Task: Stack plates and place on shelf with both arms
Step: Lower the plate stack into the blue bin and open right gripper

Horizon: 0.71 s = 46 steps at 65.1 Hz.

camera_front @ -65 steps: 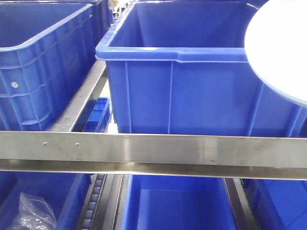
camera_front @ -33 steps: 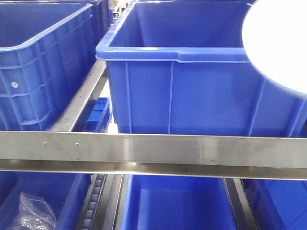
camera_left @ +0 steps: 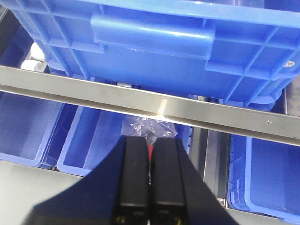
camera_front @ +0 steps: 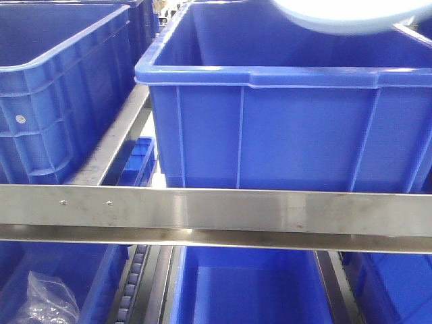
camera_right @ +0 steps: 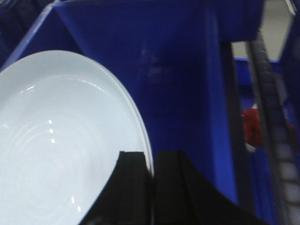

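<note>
Plate [camera_right: 56, 140]: one pale bluish-white, glossy plate with faint concentric rings inside, held at its rim in my right gripper [camera_right: 152, 176]. The two black fingers are clenched on the rim edge, one on each face. In the front view the plate shows only as a pale sliver at the top edge, above the far right crate [camera_front: 290, 128]. The right wrist view shows it hanging over that crate's blue interior, touching nothing below. I cannot see a second plate in any view.

Handling, as I judge it: rigid and brittle, probably ceramic, so fairly heavy for an edge grip and quick to chip on a hard rail. The glaze looks slick — a pinch at one rim point leaves the far side free to sag or swing. A hold deep over the upturned rim, with the plate kept near level, seems safest.

Left gripper [camera_left: 150, 187]: clenched, fingers pressed together, holding nothing. It hangs near the front of the rack, pointing at a crumpled clear plastic bag [camera_left: 149, 127] in a lower crate [camera_left: 93, 140].

Shelf [camera_front: 216, 216]: the brushed steel front rail runs left to right across the near scene, with roller tracks visible below it. Blue crates sit above and below it, and another crate [camera_front: 61, 88] stands at far left.

Risk noted — the plate rim striking a crate wall or the steel rail.
</note>
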Motion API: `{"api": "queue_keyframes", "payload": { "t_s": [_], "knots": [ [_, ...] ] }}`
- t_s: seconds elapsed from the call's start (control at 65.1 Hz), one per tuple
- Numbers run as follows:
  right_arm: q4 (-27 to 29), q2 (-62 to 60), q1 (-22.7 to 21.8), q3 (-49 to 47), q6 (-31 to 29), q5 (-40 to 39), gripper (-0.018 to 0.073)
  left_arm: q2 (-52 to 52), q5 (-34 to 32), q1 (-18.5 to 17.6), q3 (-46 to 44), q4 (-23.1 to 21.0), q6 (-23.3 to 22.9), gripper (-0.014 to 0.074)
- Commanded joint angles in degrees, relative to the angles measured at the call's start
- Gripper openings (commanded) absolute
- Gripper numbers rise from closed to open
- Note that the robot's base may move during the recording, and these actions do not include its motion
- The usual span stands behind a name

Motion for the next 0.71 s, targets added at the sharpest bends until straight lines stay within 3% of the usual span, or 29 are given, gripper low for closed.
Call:
{"api": "queue_keyframes", "payload": {
  "t_s": [0.0,0.169,0.215,0.276,0.384,0.445,0.691],
  "knots": [
    [0.27,5.9,1.17,-8.12,-0.03,-6.63,0.0056,-0.17,-3.73,0.12,-1.63,0.58,-0.48,0.0082],
    [0.27,16.72,1.95,-16.07,-0.03,-6.57,0.0062,-0.17,-3.73,0.12,-1.63,0.58,-0.48,0.0082],
    [0.27,19.13,2.26,-17.65,-0.03,-6.63,0.0099,-0.17,-3.73,0.12,-1.63,0.58,-0.48,0.0082],
    [0.27,21.18,2.65,-18.89,-0.03,-7.15,0.0202,-0.17,-3.73,0.12,-1.63,0.58,-0.48,0.0082],
    [0.27,22.72,3.01,-19.57,-0.03,-9.56,0.0481,-0.17,-3.73,0.12,-1.63,0.58,-0.48,0.0082],
    [0.27,22.72,3.07,-19.57,-0.03,-10.07,0.0568,-0.17,-3.73,0.12,-1.63,0.58,-0.48,0.0082],
    [0.27,16.15,3.07,-17.2,-0.03,-3.88,0.0503,-0.17,-3.73,0.12,-1.63,0.58,-0.48,0.0082]
  ]
}}
